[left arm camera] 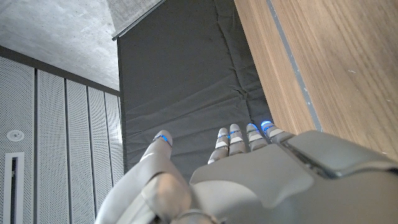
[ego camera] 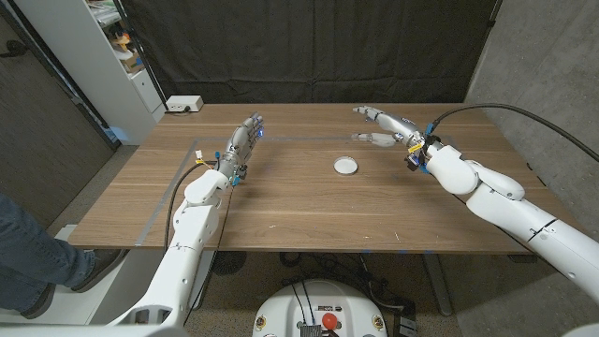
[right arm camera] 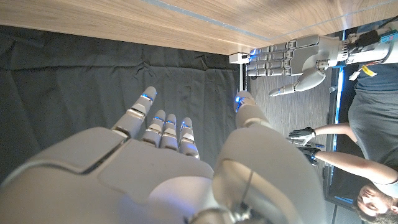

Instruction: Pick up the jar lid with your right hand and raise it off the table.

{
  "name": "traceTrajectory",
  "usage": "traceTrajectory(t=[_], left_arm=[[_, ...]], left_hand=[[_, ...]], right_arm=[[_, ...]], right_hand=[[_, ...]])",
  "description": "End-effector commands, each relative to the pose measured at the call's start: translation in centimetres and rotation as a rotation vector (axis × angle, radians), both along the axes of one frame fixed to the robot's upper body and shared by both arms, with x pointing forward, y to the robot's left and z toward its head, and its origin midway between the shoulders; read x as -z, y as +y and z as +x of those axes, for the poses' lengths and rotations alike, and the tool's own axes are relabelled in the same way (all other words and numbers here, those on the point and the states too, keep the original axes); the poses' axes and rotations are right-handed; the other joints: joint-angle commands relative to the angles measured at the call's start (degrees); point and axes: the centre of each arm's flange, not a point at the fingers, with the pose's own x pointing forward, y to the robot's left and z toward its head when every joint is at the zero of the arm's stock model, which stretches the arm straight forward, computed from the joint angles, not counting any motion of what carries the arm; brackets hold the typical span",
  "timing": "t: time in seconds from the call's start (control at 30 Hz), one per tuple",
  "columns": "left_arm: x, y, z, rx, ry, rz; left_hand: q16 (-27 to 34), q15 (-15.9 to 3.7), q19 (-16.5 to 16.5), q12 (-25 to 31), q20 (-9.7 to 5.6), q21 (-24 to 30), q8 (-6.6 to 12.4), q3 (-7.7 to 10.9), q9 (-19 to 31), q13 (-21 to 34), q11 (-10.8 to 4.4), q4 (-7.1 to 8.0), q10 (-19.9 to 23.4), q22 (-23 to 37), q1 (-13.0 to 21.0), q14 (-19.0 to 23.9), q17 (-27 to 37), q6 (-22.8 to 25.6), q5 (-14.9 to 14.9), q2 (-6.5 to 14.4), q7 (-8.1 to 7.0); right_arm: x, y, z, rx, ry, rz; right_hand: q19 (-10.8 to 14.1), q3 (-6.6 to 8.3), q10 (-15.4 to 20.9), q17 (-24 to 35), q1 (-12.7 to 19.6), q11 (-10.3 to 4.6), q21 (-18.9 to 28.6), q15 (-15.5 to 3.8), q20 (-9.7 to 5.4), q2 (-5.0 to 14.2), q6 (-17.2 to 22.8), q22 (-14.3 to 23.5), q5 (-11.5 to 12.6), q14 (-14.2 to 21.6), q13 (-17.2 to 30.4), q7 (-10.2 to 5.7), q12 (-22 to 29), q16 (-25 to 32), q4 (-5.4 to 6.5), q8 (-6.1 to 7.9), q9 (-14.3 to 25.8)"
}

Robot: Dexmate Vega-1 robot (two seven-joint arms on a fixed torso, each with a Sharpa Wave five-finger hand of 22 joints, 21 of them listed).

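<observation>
Head view: jar lid (ego camera: 346,166) is seen flat on the desk (ego camera: 299,215) at frame centre, right hand (ego camera: 393,129) just upper right of it, fingers apart, nothing held. Left hand (ego camera: 241,142) is seen left of centre, fingers straight. Wrist views: left hand (left arm camera: 273,180) and right hand (right arm camera: 168,168) are shown with fingers extended, empty.

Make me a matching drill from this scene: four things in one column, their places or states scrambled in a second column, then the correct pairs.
Things:
1. jar lid
2. right hand
3. left hand
4. white box

Places or states:
A. at the table's far left corner
B. open, fingers spread, beyond and to the right of the lid
C. round and white, lying on the table's middle
D. holds nothing, fingers straight, toward the table's left side

Pairs: 1-C, 2-B, 3-D, 4-A
</observation>
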Motion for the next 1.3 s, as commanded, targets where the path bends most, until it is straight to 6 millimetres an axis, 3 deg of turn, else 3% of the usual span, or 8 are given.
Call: traceTrajectory(t=[0.03, 1.3], left_arm=[[0.3, -0.1, -0.2, -0.002, 0.003, 0.003], [1.1, 0.3, -0.8, -0.013, 0.006, -0.001]], left_hand=[[0.4, -0.04, -0.5, 0.4, 0.16, 0.3, 0.32, 0.08, 0.2, 0.1, 0.25, -0.40, 0.2, 0.1, 0.0, -0.3, 0.2, 0.2, 0.3, 0.5, 0.09], [0.4, -0.10, -0.7, 0.4, 0.42, 0.3, 0.31, -0.09, 0.2, 0.1, 0.11, -0.59, 0.2, 0.1, 0.0, -0.3, 0.2, 0.2, 0.3, 0.6, 0.06]], right_arm=[[-0.4, 0.6, -0.2, 0.026, 0.004, -0.071], [-1.6, 3.7, 0.2, 0.171, -0.001, -0.380]], right_hand=[[-0.1, 0.02, -0.9, 0.2, 0.1, 0.08, 0.2, 0.11, 0.37, -0.59, -0.8, 0.3, 0.3, -0.2, 0.1, 0.06, 0.1, 0.4, 0.49, -0.20, 0.2], [-0.1, -0.53, -2.9, 0.3, 0.5, 0.07, 0.4, 1.06, 1.55, -2.82, -4.7, 0.3, 0.8, 0.0, 0.1, 0.95, 0.1, 0.8, 0.58, -0.31, 0.2]])
